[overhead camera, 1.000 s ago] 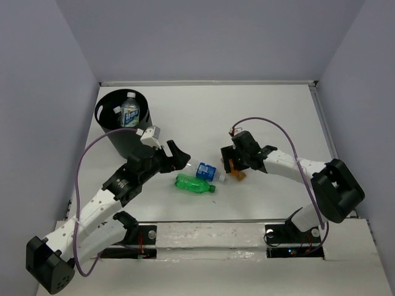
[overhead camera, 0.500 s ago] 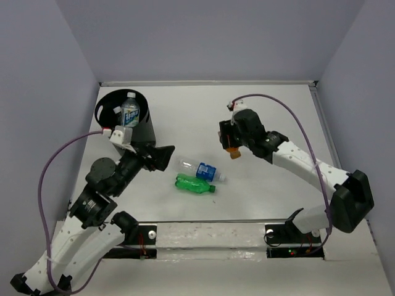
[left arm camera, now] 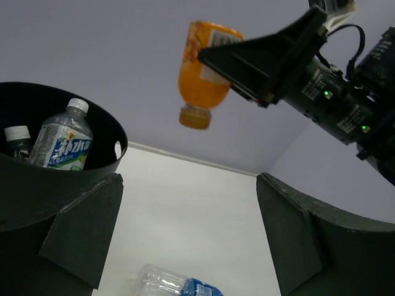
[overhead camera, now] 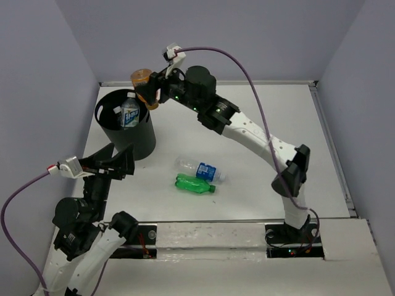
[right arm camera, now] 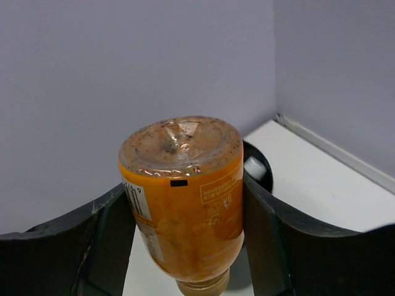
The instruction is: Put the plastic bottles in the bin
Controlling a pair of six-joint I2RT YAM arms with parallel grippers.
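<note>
My right gripper is shut on the orange bottle and holds it cap-down over the far rim of the black bin. The bottle fills the right wrist view and shows in the left wrist view. A white-blue labelled bottle stands in the bin, also in the left wrist view. A clear bottle with a blue label and a green bottle lie mid-table. My left gripper is open and empty, near the bin's front.
The table is walled by grey panels on the left, back and right. A white cap of another bottle shows in the bin. The right arm stretches from the table's right side across the back to the bin, behind the lying bottles.
My right gripper carried the orange bottle from mid-table up and left to above the bin. My left arm pulled back from the clear bottle toward the near left.
</note>
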